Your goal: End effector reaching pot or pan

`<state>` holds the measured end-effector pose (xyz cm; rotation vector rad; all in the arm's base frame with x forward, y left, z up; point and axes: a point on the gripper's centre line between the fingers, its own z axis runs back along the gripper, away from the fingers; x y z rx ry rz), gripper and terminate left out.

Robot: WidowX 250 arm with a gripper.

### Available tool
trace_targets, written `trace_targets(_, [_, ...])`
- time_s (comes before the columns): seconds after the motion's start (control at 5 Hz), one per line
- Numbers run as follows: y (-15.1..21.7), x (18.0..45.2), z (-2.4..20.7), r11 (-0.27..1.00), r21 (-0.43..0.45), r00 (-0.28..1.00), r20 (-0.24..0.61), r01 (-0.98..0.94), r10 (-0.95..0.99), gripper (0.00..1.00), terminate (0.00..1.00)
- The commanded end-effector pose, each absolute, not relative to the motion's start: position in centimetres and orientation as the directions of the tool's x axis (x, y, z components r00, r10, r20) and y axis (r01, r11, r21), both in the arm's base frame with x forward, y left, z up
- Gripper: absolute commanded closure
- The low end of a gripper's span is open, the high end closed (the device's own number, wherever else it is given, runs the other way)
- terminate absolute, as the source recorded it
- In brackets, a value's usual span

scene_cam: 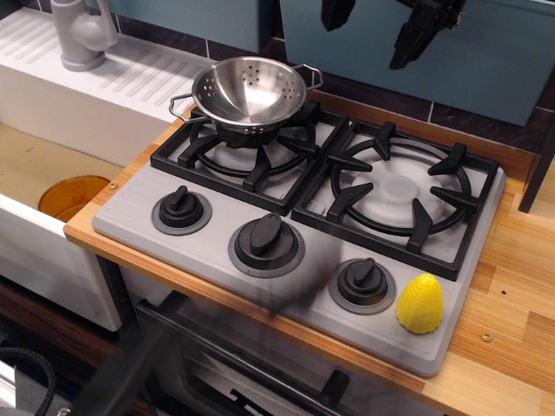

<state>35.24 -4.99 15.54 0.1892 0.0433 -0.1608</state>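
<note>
Steel pot (250,90) sat on the left burner (251,143). Above the right burner (401,186), the gripper (375,24) hung high with fingers spread and empty, so the reach looked barely begun; next it needed to travel left and descend.

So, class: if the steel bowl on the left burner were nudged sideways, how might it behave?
The steel bowl looks thin and full of holes, so probably light. It sits on a narrow black base atop the burner grate, so it might tip or slide. Its shiny surface may be slippery.
</note>
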Motion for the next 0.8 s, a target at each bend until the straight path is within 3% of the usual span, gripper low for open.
trace_targets(0.0, [-5.0, 35.2, 15.5, 0.969, 0.184, 0.986, -0.058, 0.163, -0.155, 0.00, 0.00])
trace_targets(0.2, [-2.6, 37.3, 17.0, 0.949, 0.205, 0.971, -0.025, 0.239, -0.239, 0.00, 0.00])
trace_targets(0.6, [-0.2, 38.9, 18.0, 0.912, 0.264, 0.940, 0.046, 0.315, -0.338, 0.00, 0.00])
